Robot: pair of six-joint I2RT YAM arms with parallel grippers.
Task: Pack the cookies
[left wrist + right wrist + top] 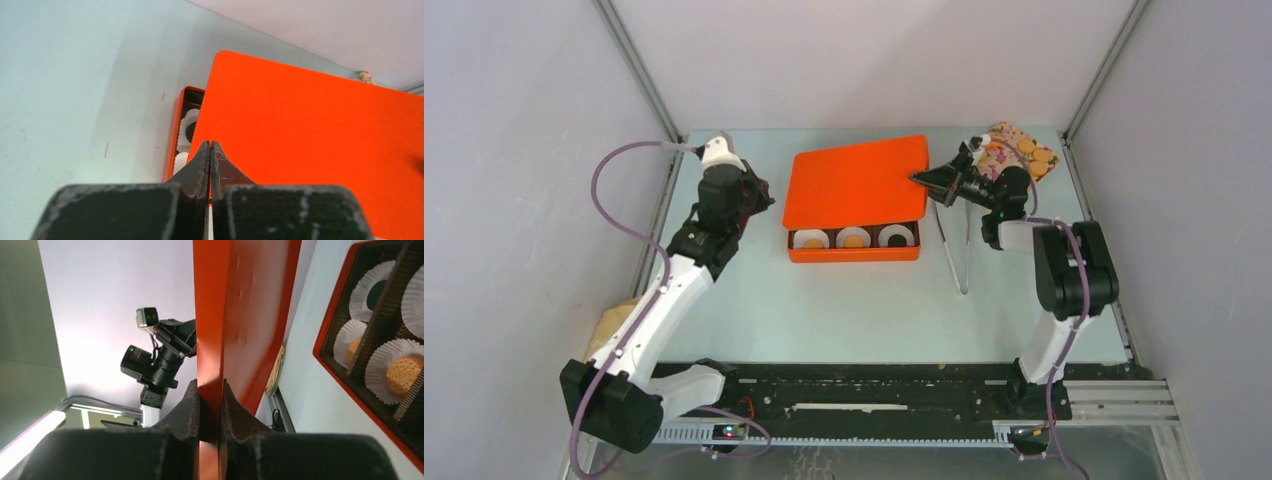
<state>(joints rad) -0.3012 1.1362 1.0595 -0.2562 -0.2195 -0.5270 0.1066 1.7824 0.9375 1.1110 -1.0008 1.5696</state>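
**Right fingers grip the lid; cookies sit in the box's front row**

Right fingers (210,392) fill the bottom of the right wrist view. They are closed on the edge of the orange lid (235,310), which stands between the two pads.

In the top view the lid (856,180) lies tilted over the rear of the orange box (854,257) at the centre of the desk (824,320), so only the front row is uncovered. That row holds three white paper liners (800,241), each with one of the cookies (854,241). The left and middle ones are golden and the right one is dark.

More golden cookies lie on a patterned wrapper (1002,130) in the upper right corner of the desk, just behind the right arm's wrist.

Left fingers (210,155) are pressed shut with nothing between them. Their tips point at the lid's left edge from just beside it, and I cannot tell whether they touch it.

Metal tongs (959,250) lie on the desk to the right of the box.
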